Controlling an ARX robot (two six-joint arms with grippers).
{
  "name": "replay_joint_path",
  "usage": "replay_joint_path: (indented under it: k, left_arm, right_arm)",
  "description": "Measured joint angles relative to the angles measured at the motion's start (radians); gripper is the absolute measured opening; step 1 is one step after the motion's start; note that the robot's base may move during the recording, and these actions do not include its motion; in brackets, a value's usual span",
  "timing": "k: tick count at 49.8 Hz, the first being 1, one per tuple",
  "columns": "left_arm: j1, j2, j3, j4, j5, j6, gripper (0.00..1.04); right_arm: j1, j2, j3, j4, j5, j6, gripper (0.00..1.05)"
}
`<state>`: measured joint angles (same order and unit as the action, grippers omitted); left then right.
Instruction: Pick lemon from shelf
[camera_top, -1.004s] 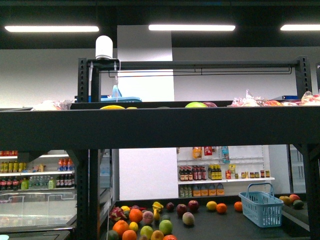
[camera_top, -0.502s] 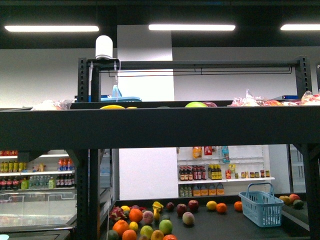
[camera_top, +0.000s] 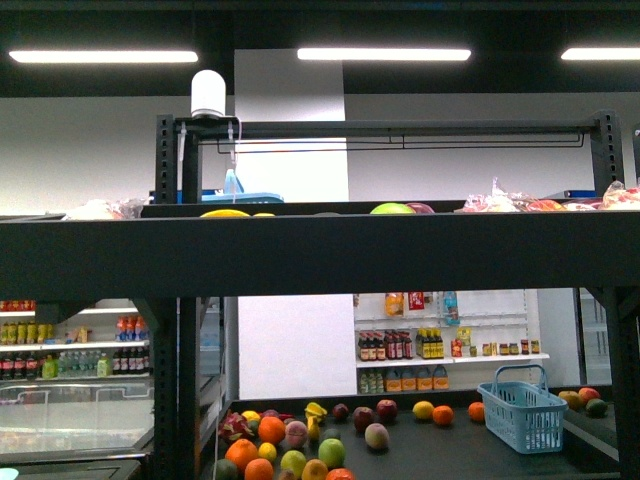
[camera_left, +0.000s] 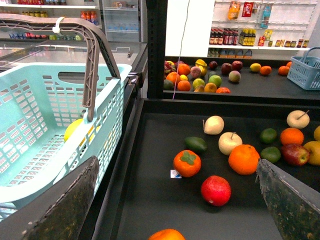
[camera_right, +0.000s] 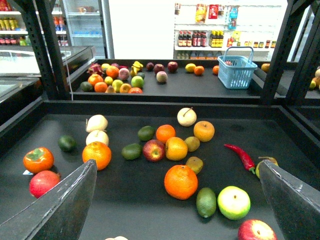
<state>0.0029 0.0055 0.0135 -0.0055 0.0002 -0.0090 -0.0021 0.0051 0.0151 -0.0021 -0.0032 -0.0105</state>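
Two grippers, the left gripper (camera_left: 177, 165) and the right gripper (camera_right: 176, 162), hang spread wide and empty over the black shelf (camera_right: 280, 135). One lemon (camera_right: 176, 148), smooth, yellow and roundish, lies mid-tier, touching one red apple (camera_right: 154, 150).

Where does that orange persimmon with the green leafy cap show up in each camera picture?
Front view: not in it.
Left wrist view: the persimmon lies on the shelf, next to the red pomegranate.
Right wrist view: the persimmon lies beside the same pomegranate.
Shared landmark: the blue basket on the far tier shows in all three views.
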Motion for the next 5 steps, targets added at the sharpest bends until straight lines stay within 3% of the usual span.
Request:
replay_joint_path:
  k: [5]
  left_arm:
    - [0.000,0.000,0.000,0.000,0.000,0.000,0.97]
  right_arm:
    - [0.000,0.000,0.000,0.000,0.000,0.000,0.97]
